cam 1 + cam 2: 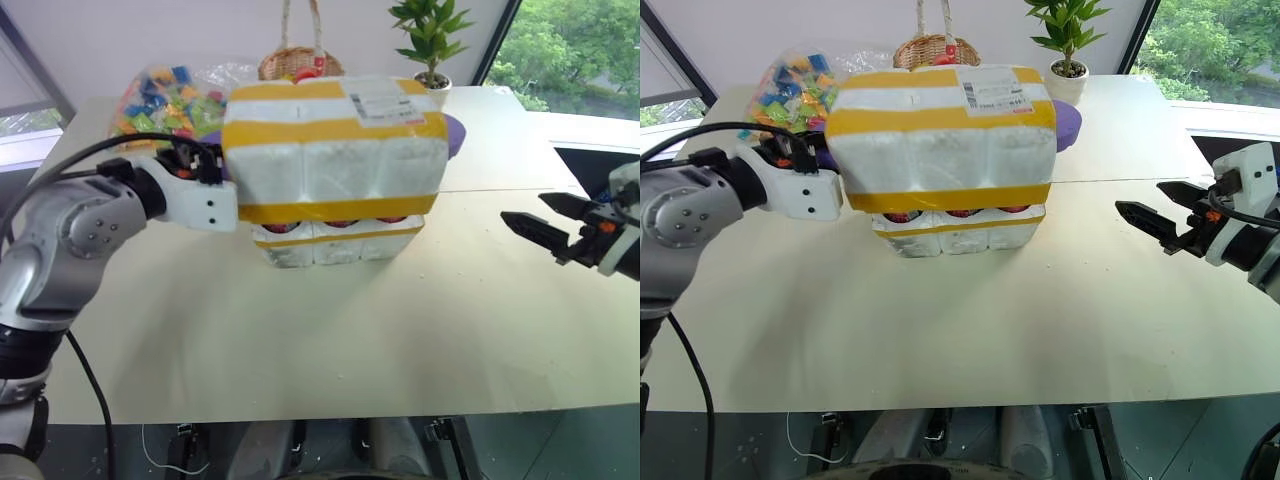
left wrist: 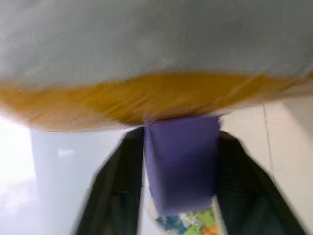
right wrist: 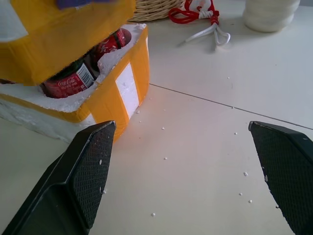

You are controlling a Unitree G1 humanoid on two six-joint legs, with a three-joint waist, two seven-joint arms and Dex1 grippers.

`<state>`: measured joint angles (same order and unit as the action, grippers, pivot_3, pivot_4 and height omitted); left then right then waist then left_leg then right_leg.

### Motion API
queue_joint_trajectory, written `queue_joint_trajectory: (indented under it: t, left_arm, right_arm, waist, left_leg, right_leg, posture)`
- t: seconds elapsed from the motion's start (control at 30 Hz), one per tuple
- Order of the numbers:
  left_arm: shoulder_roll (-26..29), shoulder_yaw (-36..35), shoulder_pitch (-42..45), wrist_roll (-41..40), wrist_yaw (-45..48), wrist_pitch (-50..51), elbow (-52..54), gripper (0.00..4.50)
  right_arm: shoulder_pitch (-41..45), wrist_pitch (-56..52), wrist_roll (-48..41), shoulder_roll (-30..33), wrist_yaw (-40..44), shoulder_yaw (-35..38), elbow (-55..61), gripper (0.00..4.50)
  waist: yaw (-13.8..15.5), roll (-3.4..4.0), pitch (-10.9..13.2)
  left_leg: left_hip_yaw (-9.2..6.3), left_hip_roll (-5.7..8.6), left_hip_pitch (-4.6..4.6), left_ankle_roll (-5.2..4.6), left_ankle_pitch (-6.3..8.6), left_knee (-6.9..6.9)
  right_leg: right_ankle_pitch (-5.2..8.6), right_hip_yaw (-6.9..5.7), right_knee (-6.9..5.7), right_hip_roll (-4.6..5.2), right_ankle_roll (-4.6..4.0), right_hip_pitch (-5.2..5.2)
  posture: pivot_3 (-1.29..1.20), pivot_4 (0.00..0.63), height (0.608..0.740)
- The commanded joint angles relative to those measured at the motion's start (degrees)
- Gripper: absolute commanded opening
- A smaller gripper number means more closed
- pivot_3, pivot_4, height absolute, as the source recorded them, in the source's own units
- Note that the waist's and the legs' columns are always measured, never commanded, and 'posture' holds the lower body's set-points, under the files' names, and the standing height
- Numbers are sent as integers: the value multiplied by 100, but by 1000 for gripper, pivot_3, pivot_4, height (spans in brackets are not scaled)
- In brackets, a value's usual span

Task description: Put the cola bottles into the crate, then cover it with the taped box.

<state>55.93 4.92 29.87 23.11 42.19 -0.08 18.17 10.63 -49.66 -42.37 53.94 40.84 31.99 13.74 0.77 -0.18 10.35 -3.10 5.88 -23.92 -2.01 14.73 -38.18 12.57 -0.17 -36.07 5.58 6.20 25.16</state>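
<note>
The taped box [image 1: 335,140], white foam with wide yellow stripes and a printed label, sits tilted over the crate [image 1: 335,243], leaving a gap along its lower edge. Red caps and labels of the cola bottles [image 3: 68,83] show in that gap, standing in the crate's wells. My left gripper [image 2: 181,134] is at the box's left end, its black fingers [image 2: 115,186] closed on a purple tab under the yellow-taped edge. My right gripper [image 1: 522,207] hovers open to the right of the crate, well clear of it, with nothing in it.
Behind the box are a bag of colourful sweets [image 1: 165,95], a wicker basket [image 1: 295,62], a potted plant [image 1: 432,45] and a purple object [image 1: 455,130]. A red and white cord [image 3: 195,12] lies near the basket. Foam crumbs dot the table [image 1: 330,340].
</note>
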Motion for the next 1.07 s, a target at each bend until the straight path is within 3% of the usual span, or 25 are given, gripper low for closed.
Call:
queue_joint_trajectory:
  t: [0.03, 0.07, 0.1, 0.27, 0.47, 0.67, 0.77, 0.93, 1.07]
  left_arm:
    - [32, -121, -229, 136, -75, -100, 42, 3682]
    - [33, -130, -312, 149, -75, -114, 17, 4186]
    - [37, -168, -411, 110, -47, -91, 2, 4411]
    - [89, -658, -847, -463, 127, 0, -74, 4411]
    - [148, -1813, -1728, -3029, 1735, 669, -202, 4411]
    - [649, -2891, -1807, -5657, 3146, 3467, -679, 4411]
    - [908, -3068, -1097, -6656, 3271, 4784, -1299, 4411]
    - [1279, -2652, -929, -6549, 3707, 4846, -1737, 4411]
    - [1217, -2447, -802, -6441, 3662, 4680, -1820, 4411]
  right_arm:
    - [30, 129, 22, 32, 39, 59, 64, 4500]
    - [12, 132, 31, 41, 59, 54, 67, 4500]
    - [-17, 134, 38, 59, 95, 59, 80, 4500]
    - [-136, 153, 111, 172, 245, 148, 71, 4500]
    - [-223, 192, 190, 294, 473, 145, -43, 4500]
    - [-175, 361, 296, 502, 850, 19, -306, 4500]
    - [-62, 363, 194, 654, 1190, -49, -362, 4500]
    - [127, 642, 180, 830, 1787, -324, -188, 4500]
    - [314, 713, 214, 859, 1896, -521, -240, 4500]
  waist:
    - [0, 0, 0]
    - [0, 0, 0]
    - [0, 0, 0]
    - [2, 0, 0]
    - [-8, 4, -1]
    - [-3, 5, 0]
    - [4, 5, 0]
    - [-52, 13, 1]
    - [-62, 12, 2]
  left_leg:
    - [0, 0, 0, 0, 0, 0]
    - [0, 0, 0, 0, 0, 0]
    - [0, 0, 0, 0, 0, 0]
    - [0, 0, 1, -1, 0, 0]
    - [0, -4, 1, 0, 1, 1]
    - [0, -8, 3, 0, 1, -2]
    - [-1, -7, 13, -1, 1, -3]
    - [6, -6, 42, -3, 3, 12]
    - [6, -13, 45, 0, 4, 17]
  right_leg:
    - [0, 0, 0, 0, 0, 0]
    - [0, 0, 0, 0, 0, 0]
    - [0, 0, 0, 0, 0, 0]
    - [0, 0, 0, 1, 0, 0]
    - [1, 0, 1, 2, -1, 2]
    - [2, -3, 0, -2, -2, -2]
    - [2, -5, 3, -2, -1, -14]
    - [4, -3, 4, -2, 0, -30]
    - [5, 2, 5, -2, -3, -31]
  posture:
    - [0, 150, 732]
    - [0, 150, 732]
    - [0, 150, 732]
    - [0, 150, 732]
    - [0, 150, 732]
    - [0, 150, 732]
    - [0, 150, 732]
    - [0, 150, 732]
    - [0, 150, 732]
